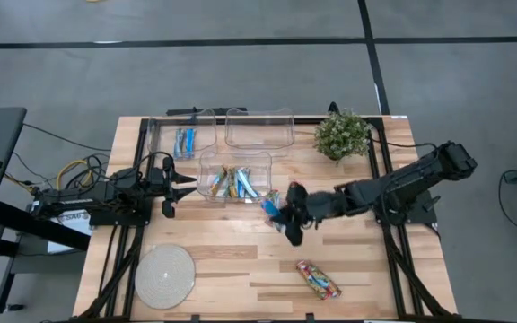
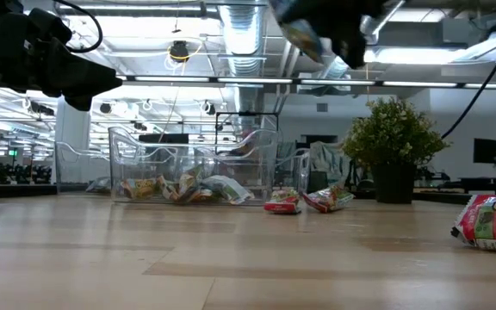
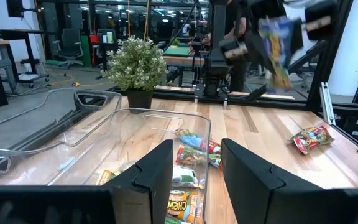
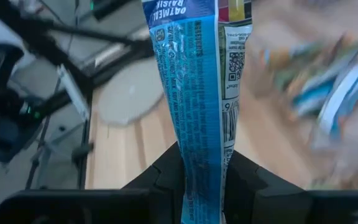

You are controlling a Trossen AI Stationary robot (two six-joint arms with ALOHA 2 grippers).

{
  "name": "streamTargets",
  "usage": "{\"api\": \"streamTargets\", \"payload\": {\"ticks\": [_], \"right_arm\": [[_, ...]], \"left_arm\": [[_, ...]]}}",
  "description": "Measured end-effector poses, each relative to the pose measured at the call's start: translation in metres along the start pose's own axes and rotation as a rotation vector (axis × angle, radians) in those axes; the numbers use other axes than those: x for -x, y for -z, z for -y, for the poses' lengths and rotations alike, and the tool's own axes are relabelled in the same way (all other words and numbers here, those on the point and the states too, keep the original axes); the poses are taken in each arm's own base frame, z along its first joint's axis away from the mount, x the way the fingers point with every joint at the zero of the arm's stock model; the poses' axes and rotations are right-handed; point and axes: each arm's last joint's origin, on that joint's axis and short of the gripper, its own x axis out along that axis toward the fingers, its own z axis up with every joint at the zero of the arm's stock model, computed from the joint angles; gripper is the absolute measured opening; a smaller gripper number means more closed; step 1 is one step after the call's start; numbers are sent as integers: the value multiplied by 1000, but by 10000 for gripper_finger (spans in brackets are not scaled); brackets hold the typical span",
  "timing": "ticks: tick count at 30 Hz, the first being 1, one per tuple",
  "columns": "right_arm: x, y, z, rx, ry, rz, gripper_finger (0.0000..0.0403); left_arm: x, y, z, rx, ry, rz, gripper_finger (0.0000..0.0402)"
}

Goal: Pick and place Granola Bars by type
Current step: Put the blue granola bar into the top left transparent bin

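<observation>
Table [image 1: 240, 269]: bins [image 1: 234, 175], plant [image 1: 341, 135], disc [image 1: 164, 275].

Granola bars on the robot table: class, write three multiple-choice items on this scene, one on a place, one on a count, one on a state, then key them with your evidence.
1. Where is the potted plant?
A. at the table's far right corner
B. inside a bin
C. on the round disc

2. How many clear bins are on the table?
A. one
B. three
C. five

3. What is the right gripper doing?
A. resting open on the table
B. gripping the plant
C. holding a blue bar in the air

Key:
1 A: the high view shows the plant at that corner, beside the empty bin.
2 B: two bins at the back, one in front.
3 C: the right wrist view shows the blue bar pinched between its fingers, and the low view shows it above the table.
</observation>
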Motion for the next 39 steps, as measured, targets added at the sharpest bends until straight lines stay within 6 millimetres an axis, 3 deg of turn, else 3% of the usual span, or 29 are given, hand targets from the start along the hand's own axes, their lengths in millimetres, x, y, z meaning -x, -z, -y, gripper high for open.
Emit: {"api": "streamTargets", "payload": {"ticks": [11, 22, 26, 39], "right_arm": [[1, -61, 24, 7, 36, 232, 71], [-39, -100, 39, 40, 66, 361, 71], [-41, -117, 41, 62, 76, 403, 71], [-36, -130, 45, 74, 88, 439, 71]], "left_arm": [[0, 0, 0, 0, 0, 0, 128], [0, 0, 0, 0, 0, 0, 128], [0, 0, 0, 0, 0, 0, 128], [0, 0, 0, 0, 0, 0, 128]]}}
